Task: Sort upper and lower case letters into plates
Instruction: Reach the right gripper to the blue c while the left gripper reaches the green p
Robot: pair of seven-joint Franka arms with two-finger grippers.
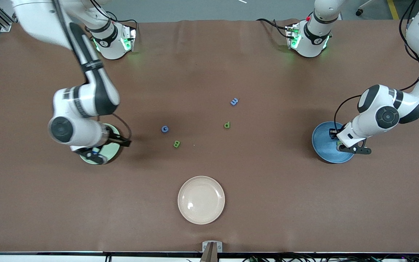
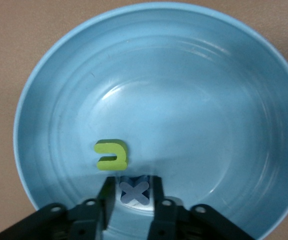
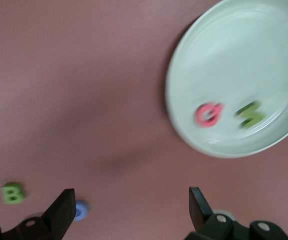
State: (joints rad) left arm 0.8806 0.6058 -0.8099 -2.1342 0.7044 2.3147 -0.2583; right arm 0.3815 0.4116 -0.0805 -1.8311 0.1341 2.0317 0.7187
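Observation:
My left gripper (image 2: 132, 187) hangs low in the blue plate (image 2: 208, 100), which stands at the left arm's end of the table (image 1: 322, 140). Its jaws are a little apart on either side of the blue x (image 2: 135, 192), which lies in the plate beside the green n (image 2: 111, 154). My right gripper (image 3: 131, 200) is open wide and empty, by the rim of the pale green plate (image 3: 223, 60), which holds the red Q (image 3: 208, 114) and green M (image 3: 251, 114). On the table lie the blue G (image 1: 164, 128), green B (image 1: 176, 144), green p (image 1: 227, 125) and blue m (image 1: 234, 101).
A cream-white plate (image 1: 201, 199) stands mid-table, nearer the front camera than the loose letters. The brown table (image 1: 267, 182) spreads wide between the two plates. The pale green plate (image 1: 114, 148) is at the right arm's end.

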